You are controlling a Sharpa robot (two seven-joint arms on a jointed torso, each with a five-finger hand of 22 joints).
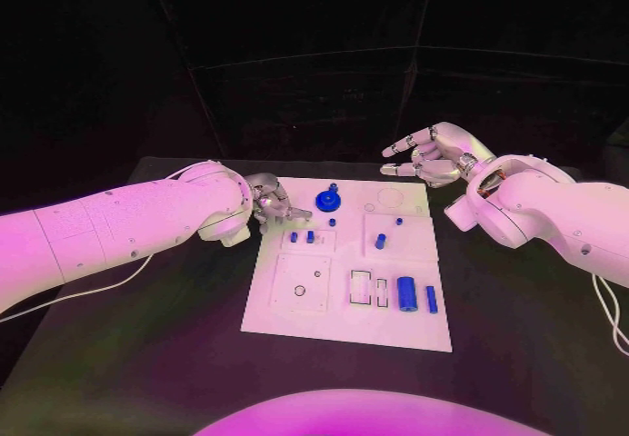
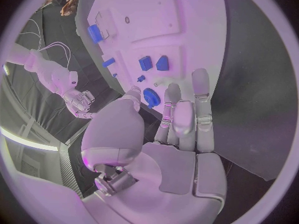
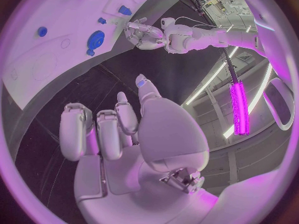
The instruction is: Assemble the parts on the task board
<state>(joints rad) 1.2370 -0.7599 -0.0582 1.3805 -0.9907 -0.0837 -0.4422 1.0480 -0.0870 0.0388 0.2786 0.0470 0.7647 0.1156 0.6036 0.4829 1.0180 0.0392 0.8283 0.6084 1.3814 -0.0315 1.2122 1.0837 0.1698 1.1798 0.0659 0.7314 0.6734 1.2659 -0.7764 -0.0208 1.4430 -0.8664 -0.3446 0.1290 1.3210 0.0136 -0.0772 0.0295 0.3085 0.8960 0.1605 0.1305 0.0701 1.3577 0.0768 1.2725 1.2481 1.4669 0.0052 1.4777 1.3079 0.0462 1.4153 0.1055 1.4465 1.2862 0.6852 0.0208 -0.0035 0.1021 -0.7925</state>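
The white task board (image 1: 302,313) lies in the middle of the black table. Blue parts stand on it: a round toothed disc (image 1: 328,202) near the far edge, small pegs (image 1: 309,237) behind the left plates, a taller peg (image 1: 380,241), and two cylinders (image 1: 406,292) near the right edge. My left hand (image 1: 272,202) hovers at the board's far left corner, fingers partly curled and empty, fingertips (image 2: 201,77) just short of the disc (image 2: 151,96). My right hand (image 1: 433,153) is raised beyond the far right corner, fingers apart, holding nothing.
Bare black tabletop (image 1: 157,345) surrounds the board on all sides. A white cable (image 1: 79,292) trails from my left arm over the table's left part. The right wrist view shows the board (image 3: 37,59), the disc (image 3: 96,39) and my left hand (image 3: 143,35) beyond my own palm (image 3: 118,129).
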